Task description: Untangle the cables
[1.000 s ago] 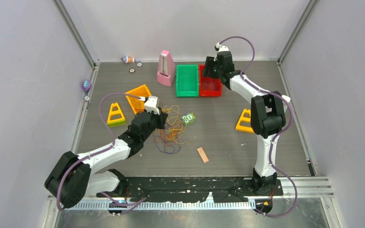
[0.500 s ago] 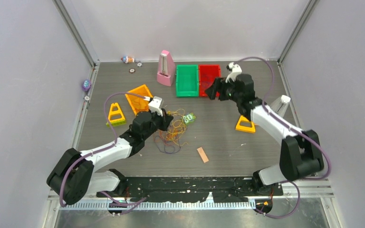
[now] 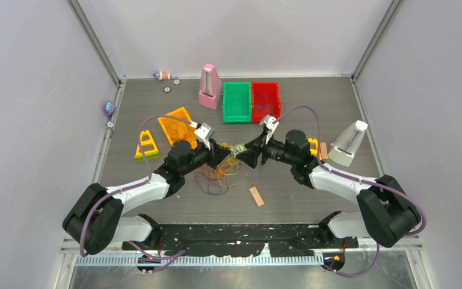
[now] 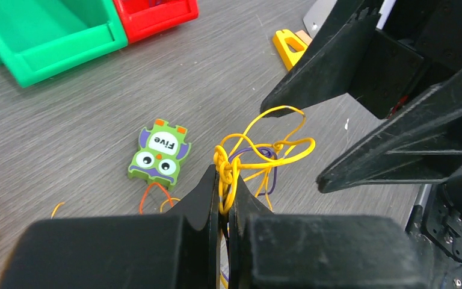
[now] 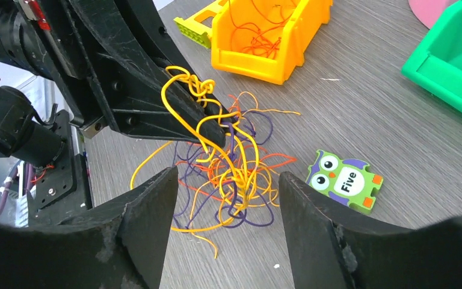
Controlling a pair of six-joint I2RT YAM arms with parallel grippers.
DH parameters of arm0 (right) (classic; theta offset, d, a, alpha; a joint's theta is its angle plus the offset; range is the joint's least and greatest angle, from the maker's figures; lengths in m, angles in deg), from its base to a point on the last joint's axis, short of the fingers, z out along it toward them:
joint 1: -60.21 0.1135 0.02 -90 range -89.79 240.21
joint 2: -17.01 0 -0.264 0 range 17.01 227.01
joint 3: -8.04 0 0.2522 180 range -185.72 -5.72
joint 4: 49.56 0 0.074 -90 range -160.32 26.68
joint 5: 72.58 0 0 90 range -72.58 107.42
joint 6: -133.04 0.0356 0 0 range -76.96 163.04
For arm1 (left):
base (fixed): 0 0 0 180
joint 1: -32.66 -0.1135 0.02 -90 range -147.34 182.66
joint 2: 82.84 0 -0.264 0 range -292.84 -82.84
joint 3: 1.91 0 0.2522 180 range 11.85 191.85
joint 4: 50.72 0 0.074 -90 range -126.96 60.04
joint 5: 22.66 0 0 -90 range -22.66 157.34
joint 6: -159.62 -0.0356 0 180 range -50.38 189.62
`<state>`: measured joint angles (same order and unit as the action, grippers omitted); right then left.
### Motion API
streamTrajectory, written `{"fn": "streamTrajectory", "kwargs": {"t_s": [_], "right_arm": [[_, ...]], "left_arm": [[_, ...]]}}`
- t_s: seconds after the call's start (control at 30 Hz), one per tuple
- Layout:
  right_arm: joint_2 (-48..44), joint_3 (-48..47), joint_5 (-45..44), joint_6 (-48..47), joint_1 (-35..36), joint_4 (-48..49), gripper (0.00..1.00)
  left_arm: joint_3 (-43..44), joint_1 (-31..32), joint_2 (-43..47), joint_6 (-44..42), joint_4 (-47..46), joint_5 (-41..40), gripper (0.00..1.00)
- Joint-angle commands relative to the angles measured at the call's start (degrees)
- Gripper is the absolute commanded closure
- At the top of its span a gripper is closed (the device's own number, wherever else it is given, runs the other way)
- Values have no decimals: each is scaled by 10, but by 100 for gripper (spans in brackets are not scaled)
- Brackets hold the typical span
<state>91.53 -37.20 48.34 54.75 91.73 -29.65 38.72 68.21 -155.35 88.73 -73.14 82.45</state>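
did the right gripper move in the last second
Yes. The right gripper left the red bin at the back and swung nearer and leftward. It is now open, facing the cables pinched by the left gripper.

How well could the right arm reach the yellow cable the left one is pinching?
Probably yes: the open right gripper faces the yellow cable, held up by the left gripper, with nothing between them.

We note: cables (image 3: 216, 176) heaped at centre, under left gripper (image 3: 224, 158); right gripper (image 3: 242, 158) just right, facing it; owl tile (image 3: 236, 149) behind both; two bins (image 3: 251, 102) side by side further back.
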Motion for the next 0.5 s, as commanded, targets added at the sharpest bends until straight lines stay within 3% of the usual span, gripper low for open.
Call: {"fn": "streamTrajectory", "kwargs": {"t_s": [0.0,0.13,0.33,0.47], "right_arm": [[16,-9,14,-8,6,84,34],[2,3,-9,-7,6,96,44],[1,2,-20,-5,6,92,72],[3,-1,-17,-8,7,84,77]], "left_arm": [[20,2,-7,-3,-49,40,100],[22,1,-9,-3,-49,43,100],[19,4,-12,-6,-64,64,96],[16,6,-11,-7,-73,65,95]]}}
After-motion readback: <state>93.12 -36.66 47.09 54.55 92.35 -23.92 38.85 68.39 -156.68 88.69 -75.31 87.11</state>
